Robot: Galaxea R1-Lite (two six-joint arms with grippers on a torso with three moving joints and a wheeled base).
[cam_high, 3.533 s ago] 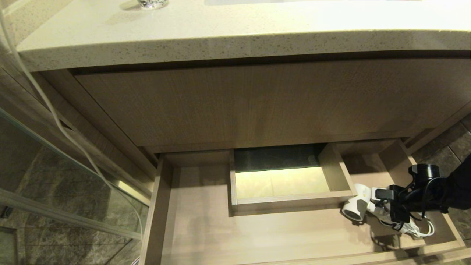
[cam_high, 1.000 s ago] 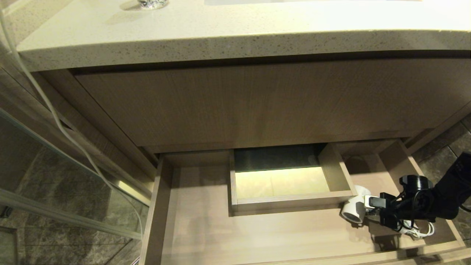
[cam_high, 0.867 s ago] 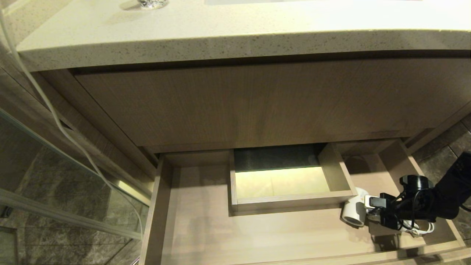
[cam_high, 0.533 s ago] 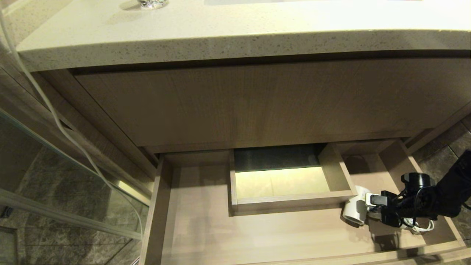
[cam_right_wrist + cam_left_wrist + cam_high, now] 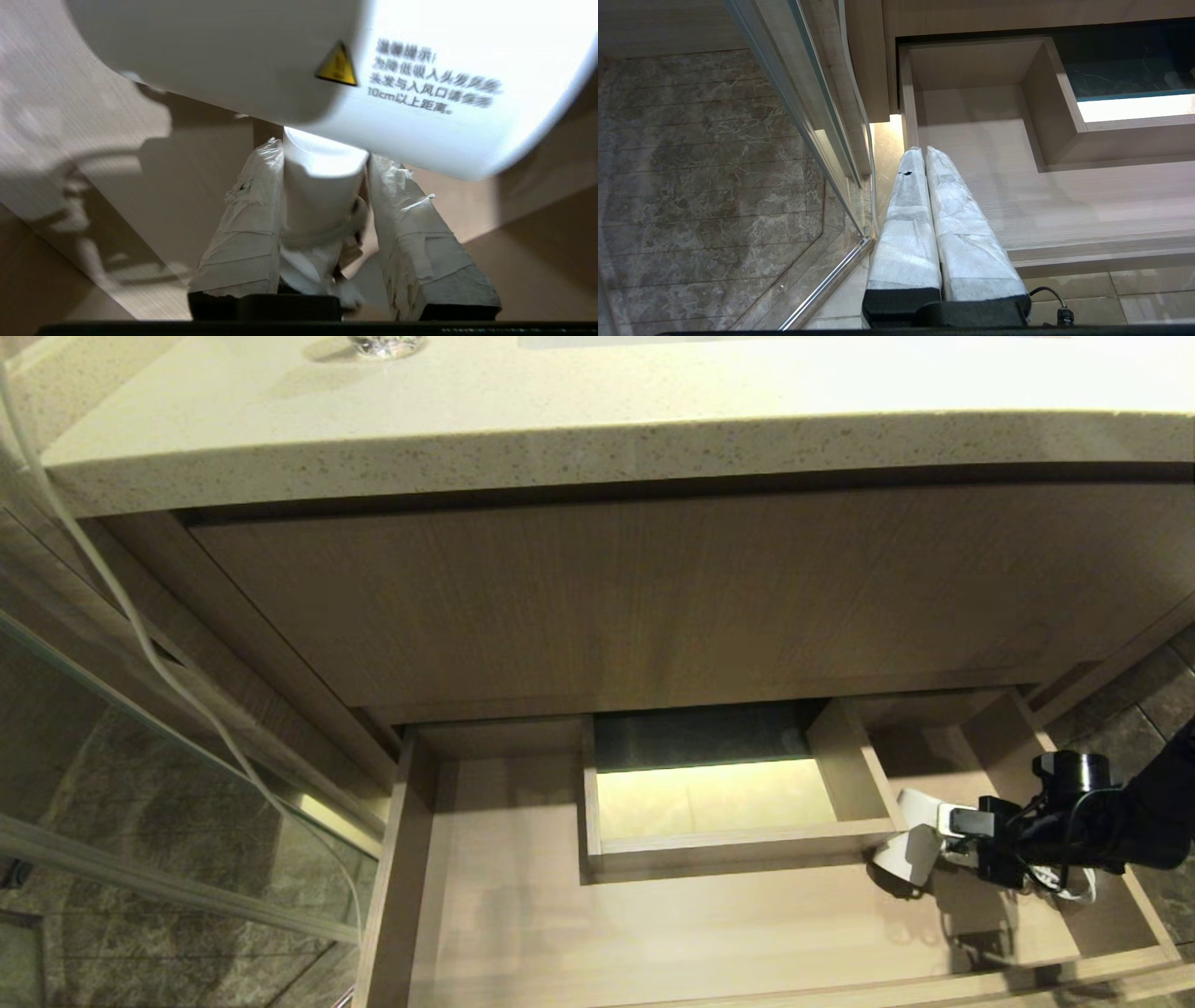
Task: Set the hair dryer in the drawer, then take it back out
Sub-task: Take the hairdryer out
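Up close in the right wrist view, the hair dryer (image 5: 243, 60) carries a yellow warning triangle (image 5: 337, 66) and four lines of dark Chinese print beside it; the only part I can read is "10cm" at the start of the last line. No brand name shows.

The right gripper (image 5: 322, 163) is clamped on the dryer's short white handle (image 5: 322, 186), one taped finger (image 5: 247, 224) on each side, with the white barrel lying crosswise just past the fingertips. From the head view the right gripper (image 5: 957, 829) reaches in from the right over the open light-wood drawer (image 5: 653, 933), and the hair dryer (image 5: 910, 845) sits at its tip in the drawer's right part, just beside the right front corner of the boxed cutout (image 5: 714, 793). Its round end faces down and left, and its bundled white cord (image 5: 1069, 887) trails under the wrist.

The left gripper (image 5: 923, 154) hangs by the drawer's left front corner beside a glass panel (image 5: 803, 116), its taped fingers pressed together and empty.
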